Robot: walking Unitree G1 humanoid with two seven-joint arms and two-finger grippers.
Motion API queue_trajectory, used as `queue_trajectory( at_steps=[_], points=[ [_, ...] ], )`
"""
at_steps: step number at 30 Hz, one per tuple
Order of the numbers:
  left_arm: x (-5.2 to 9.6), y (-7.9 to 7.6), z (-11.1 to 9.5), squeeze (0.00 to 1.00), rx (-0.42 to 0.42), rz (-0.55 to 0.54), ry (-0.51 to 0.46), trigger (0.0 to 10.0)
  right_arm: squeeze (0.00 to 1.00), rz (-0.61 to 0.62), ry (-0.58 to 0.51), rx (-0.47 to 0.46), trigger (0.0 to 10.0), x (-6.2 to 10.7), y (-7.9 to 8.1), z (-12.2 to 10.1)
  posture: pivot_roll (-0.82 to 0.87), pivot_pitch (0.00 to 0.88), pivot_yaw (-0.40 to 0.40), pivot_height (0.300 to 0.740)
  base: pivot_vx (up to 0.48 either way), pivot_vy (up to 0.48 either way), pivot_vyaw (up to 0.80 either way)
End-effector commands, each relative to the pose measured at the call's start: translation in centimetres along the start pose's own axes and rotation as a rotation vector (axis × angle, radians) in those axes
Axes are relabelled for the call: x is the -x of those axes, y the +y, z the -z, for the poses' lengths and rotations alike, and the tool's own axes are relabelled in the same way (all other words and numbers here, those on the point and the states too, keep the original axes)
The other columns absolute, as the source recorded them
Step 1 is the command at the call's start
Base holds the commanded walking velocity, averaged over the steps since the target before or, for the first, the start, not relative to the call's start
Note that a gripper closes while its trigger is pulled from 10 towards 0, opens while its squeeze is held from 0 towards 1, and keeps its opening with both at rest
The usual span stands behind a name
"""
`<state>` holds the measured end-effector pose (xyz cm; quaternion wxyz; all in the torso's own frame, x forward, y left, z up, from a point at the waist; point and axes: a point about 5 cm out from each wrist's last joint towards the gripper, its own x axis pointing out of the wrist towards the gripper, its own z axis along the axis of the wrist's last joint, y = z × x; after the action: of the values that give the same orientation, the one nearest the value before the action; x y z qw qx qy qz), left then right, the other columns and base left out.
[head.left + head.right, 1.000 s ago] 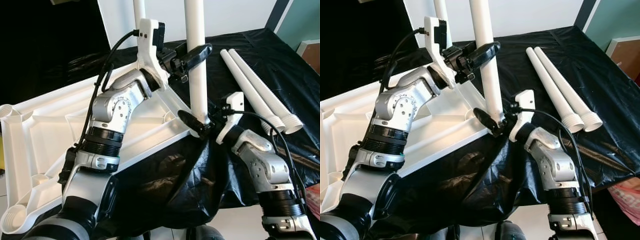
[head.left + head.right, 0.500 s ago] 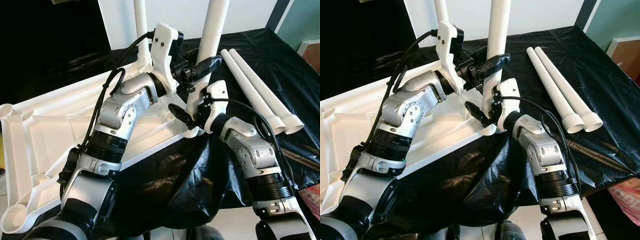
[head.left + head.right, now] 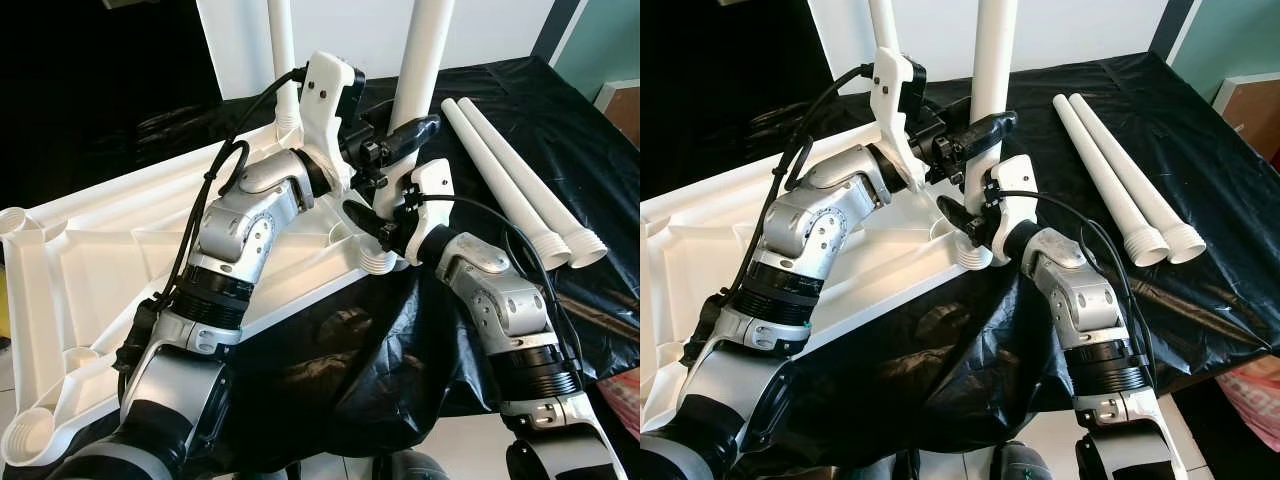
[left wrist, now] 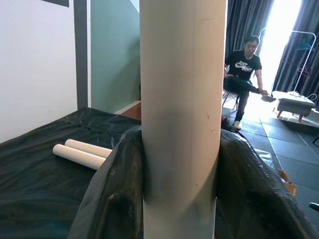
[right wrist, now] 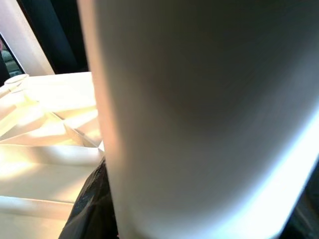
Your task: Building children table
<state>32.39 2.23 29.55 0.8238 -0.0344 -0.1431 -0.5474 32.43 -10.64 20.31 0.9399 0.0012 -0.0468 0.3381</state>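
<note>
The white tabletop point(image 3: 110, 260) lies upside down on the black-covered table. A white table leg point(image 3: 412, 95) stands nearly upright, its threaded foot at the near right corner socket point(image 3: 378, 262). My left gripper point(image 3: 405, 135) is shut on this leg partway up; in the left wrist view the leg point(image 4: 180, 124) sits between both black fingers point(image 4: 112, 199). My right gripper point(image 3: 385, 222) is shut on the same leg just above the socket, where the leg point(image 5: 199, 124) looms blurred and close. Another leg point(image 3: 280, 60) stands at the far corner.
Two loose white legs point(image 3: 515, 175) lie side by side on the black sheet point(image 3: 560, 120) to the right. The tabletop's near left corners overhang the table edge. A person point(image 4: 242, 74) sits in the room far behind.
The held leg has swung from leaning left to nearly upright. My right gripper has moved left onto it above the socket. My left arm has shifted right with the leg.
</note>
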Motion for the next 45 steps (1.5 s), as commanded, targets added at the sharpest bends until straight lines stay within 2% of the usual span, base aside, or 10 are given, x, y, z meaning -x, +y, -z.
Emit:
queue_trajectory(
  at_steps=[1, 8, 9, 10, 13, 14, 16, 21, 22, 45],
  points=[
    [-0.8, -1.6, -0.4, 0.0, -0.016, 0.144, -0.021, 10.0, 0.0, 0.01, 0.016, -0.031, 0.0, -0.2, 0.0, 0.2, -0.05, 0.092, 0.023, 0.74, 0.0, 0.0, 0.0],
    [-0.8, -1.7, -0.6, 0.0, -0.02, 0.149, -0.033, 10.0, 0.0, 0.044, 0.023, -0.055, 0.0, -0.2, -0.2, 0.4, -0.05, 0.091, 0.026, 0.74, 0.0, 0.0, 0.0],
    [-0.8, -1.7, -0.7, 0.0, -0.02, 0.15, -0.035, 10.0, 0.0, 0.054, 0.023, -0.057, 1.2, -0.2, -0.2, 0.4, -0.05, 0.091, 0.026, 0.74, 0.0, 0.0, 0.0],
    [-0.8, -1.8, -0.7, 0.0, -0.002, 0.157, -0.044, 10.0, 0.0, 0.072, 0.021, -0.059, 10.0, -0.2, -0.4, 0.4, -0.05, 0.093, 0.028, 0.74, 0.0, 0.0, 0.0],
    [-0.8, -1.8, -0.7, 0.0, -0.002, 0.157, -0.044, 10.0, 0.0, 0.072, 0.021, -0.059, 10.0, -0.2, -0.4, 0.4, -0.05, 0.093, 0.028, 0.74, 0.0, 0.0, 0.0],
    [-0.7, -1.8, -0.7, 0.78, 0.018, 0.159, -0.052, 10.0, 0.0, 0.083, 0.018, -0.061, 10.0, -0.2, -0.5, 0.4, -0.04, 0.094, 0.028, 0.74, 0.0, 0.0, 0.0],
    [-0.6, -1.8, -0.8, 1.0, 0.017, 0.159, -0.061, 10.0, 0.0, 0.11, 0.003, -0.069, 10.0, -0.2, -0.7, 0.3, -0.04, 0.1, 0.028, 0.74, 0.0, 0.0, 0.0],
    [-0.2, -1.5, -0.9, 1.0, -0.026, 0.121, -0.068, 10.0, 0.0, 0.196, -0.048, -0.09, 10.0, -0.1, -1.6, -0.2, -0.04, 0.104, 0.028, 0.74, 0.0, 0.0, 0.0],
    [0.0, -1.0, -0.8, 0.0, -0.027, 0.083, -0.067, 10.0, 0.0, 0.231, -0.064, -0.091, 10.0, 0.1, -1.9, -0.3, -0.04, 0.108, 0.029, 0.74, 0.0, 0.0, 0.0],
    [5.6, 1.7, 4.0, 0.0, -0.072, -0.242, 0.032, 10.0, 0.0, 0.381, -0.101, -0.115, 10.0, 1.4, -2.4, 1.5, -0.04, 0.14, 0.027, 0.74, 0.0, 0.0, 0.0]
  ],
)
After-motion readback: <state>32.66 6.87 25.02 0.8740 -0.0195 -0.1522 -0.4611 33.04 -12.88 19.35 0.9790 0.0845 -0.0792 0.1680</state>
